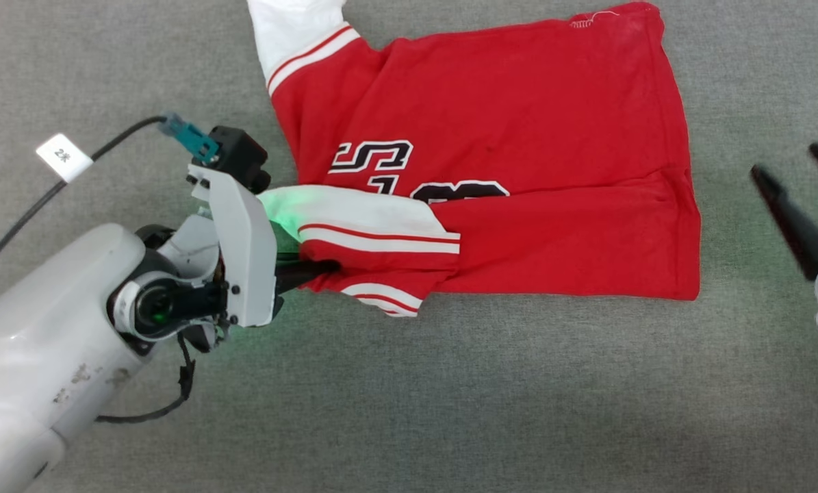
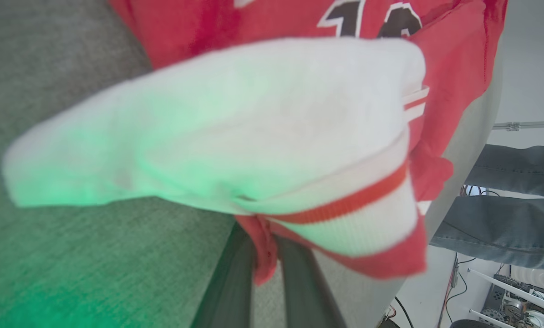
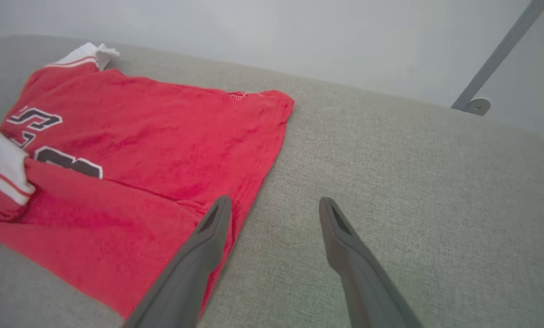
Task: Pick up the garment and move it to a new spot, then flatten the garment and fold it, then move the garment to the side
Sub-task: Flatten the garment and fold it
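The garment (image 1: pixel 518 171), partly folded, lay across the upper centre of the head view on a grey fabric surface (image 1: pixel 450 397), with wide bare room along the bottom. At centre left, the left gripper (image 1: pixel 311 270) was clamped on its sleeve-side edge. At far right, the right gripper (image 1: pixel 786 159) stood with fingers apart, clear of the hem.

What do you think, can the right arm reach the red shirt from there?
Probably yes. The open right tool is close beside the hem of the red soft fabric sports top, and just bare grey cloth surface lies between them.
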Controlling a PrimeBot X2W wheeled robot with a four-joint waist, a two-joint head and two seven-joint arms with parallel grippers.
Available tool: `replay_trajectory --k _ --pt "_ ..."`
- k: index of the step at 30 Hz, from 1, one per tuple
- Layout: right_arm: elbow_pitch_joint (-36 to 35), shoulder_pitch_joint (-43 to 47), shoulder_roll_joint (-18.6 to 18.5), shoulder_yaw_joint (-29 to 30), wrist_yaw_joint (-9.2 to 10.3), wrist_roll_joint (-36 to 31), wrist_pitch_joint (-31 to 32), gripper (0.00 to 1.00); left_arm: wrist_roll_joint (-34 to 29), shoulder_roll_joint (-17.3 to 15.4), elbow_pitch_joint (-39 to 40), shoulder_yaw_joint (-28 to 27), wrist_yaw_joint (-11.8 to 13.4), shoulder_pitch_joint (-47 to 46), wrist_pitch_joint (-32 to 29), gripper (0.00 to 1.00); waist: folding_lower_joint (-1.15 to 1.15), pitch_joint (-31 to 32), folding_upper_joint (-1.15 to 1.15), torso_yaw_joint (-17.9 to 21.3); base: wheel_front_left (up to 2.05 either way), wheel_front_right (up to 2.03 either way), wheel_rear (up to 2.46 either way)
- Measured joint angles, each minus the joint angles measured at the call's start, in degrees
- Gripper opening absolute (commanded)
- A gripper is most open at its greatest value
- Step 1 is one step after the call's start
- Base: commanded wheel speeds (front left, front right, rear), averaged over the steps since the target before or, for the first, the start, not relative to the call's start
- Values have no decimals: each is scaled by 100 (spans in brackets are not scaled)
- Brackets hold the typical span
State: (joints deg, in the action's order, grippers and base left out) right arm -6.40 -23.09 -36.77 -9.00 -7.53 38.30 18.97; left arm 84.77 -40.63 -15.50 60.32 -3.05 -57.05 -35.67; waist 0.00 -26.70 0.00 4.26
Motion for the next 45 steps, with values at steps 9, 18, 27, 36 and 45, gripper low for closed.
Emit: replay_trajectory --k 9,18,27,36,45 --pt "-318 -30 -835 -992 0 646 2124 100 -65 67 201 -34 -108 90 261 0 0 -53 0 -139 0 0 0" --pt "8 -455 -728 -1379 0 677 2517 0 -177 210 327 -48 -191 106 503 0 0 -183 0 -307 0 0 0" --pt "96 -226 -795 -1323 -1 762 2227 0 -269 109 624 -76 -301 534 1021 0 0 -8 0 -379 0 0 0" --pt "-475 888 -1148 -926 -1 835 2214 0 -401 -608 1649 3 -135 1303 1444 0 0 191 0 -438 0 0 0" --pt "-1059 1652 -951 -443 -1 653 2090 28 -482 -953 2228 13 87 1713 1741 9 0 210 0 -396 0 0 0"
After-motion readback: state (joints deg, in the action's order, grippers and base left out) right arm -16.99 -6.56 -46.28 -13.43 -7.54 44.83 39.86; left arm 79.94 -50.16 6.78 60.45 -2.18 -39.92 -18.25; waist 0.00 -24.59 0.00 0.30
